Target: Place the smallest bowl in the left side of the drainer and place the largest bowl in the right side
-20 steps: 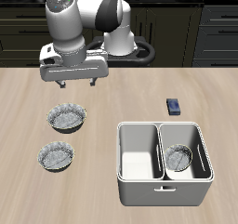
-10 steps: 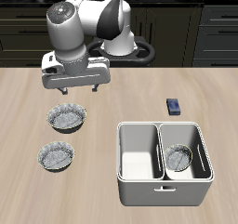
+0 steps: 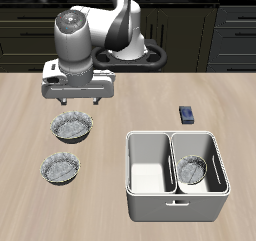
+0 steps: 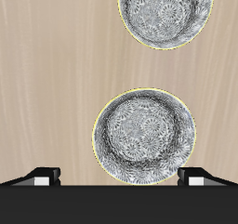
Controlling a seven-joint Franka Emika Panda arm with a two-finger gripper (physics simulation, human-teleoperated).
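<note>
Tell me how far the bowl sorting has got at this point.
Done: the smallest bowl lies in one compartment of the drainer. In hand: the open, empty gripper hovers above the largest bowl. Left: grasping it and placing it in the drainer's other compartment, which shows nothing inside.

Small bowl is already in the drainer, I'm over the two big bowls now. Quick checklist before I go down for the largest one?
1. Smallest bowl in the drainer's left side: ok.
2. Right side of the drainer free for the largest bowl: ok.
3. Gripper open and holding nothing: ok.
4. Gripper above the largest bowl, the one farther back: ok, though the wrist view shows the bowl slightly off centre.
5. Other bowl apart from the target: ok.
6. Which rim point the fingers will straddle: cannot tell.
</note>
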